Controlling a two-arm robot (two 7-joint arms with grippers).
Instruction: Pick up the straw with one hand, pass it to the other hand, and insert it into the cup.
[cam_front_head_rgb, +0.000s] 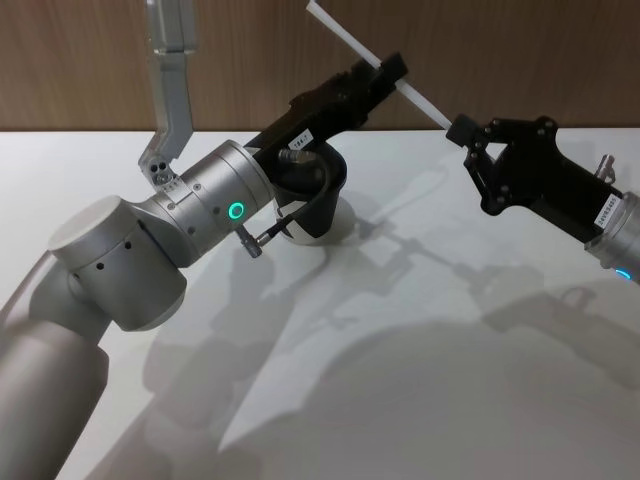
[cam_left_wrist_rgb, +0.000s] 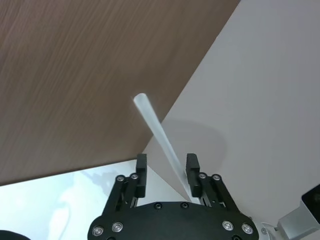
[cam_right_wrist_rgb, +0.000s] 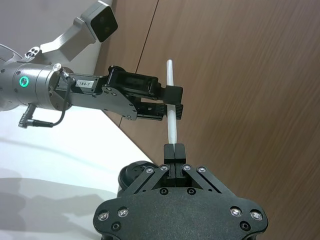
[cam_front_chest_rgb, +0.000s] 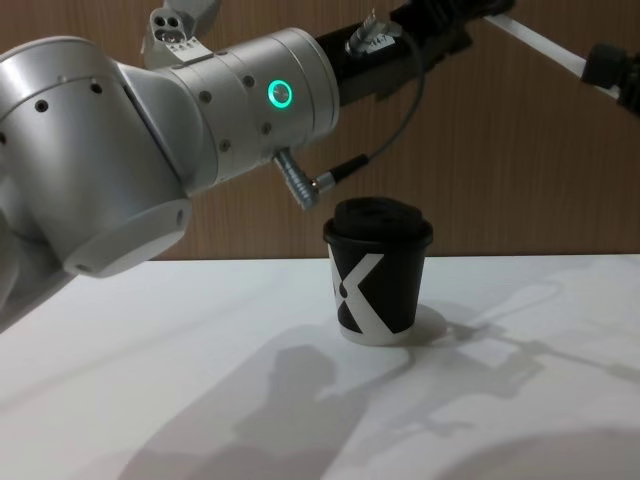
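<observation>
The white straw (cam_front_head_rgb: 423, 103) was up in the air on a slant, with its lower end pinched in the right gripper (cam_front_head_rgb: 461, 130). The left gripper (cam_front_head_rgb: 386, 72) sat around the middle of it, fingers apart, straw right against one finger. The black cup (cam_front_chest_rgb: 376, 285), domed lid on and white X showing, stood upright below them.

1. Left arm (cam_front_head_rgb: 110, 270): thick rounded silver-grey segments, with small dark holes around the joint caps.
2. Left wrist (cam_front_head_rgb: 212, 192): silver cylinder with a glowing green ring (cam_front_head_rgb: 236, 210) and a thin dark cable (cam_front_chest_rgb: 400, 125) ending in a metal plug.
3. Left gripper (cam_front_head_rgb: 383, 72): long, black, carrying a small white label (cam_right_wrist_rgb: 86, 85).
4. Right gripper (cam_front_head_rgb: 462, 130): blocky, black, open linkage bars, silver screw heads (cam_right_wrist_rgb: 103, 216), a white sticker (cam_front_head_rgb: 607, 210) near its silver wrist (cam_front_head_rgb: 622, 238).
</observation>
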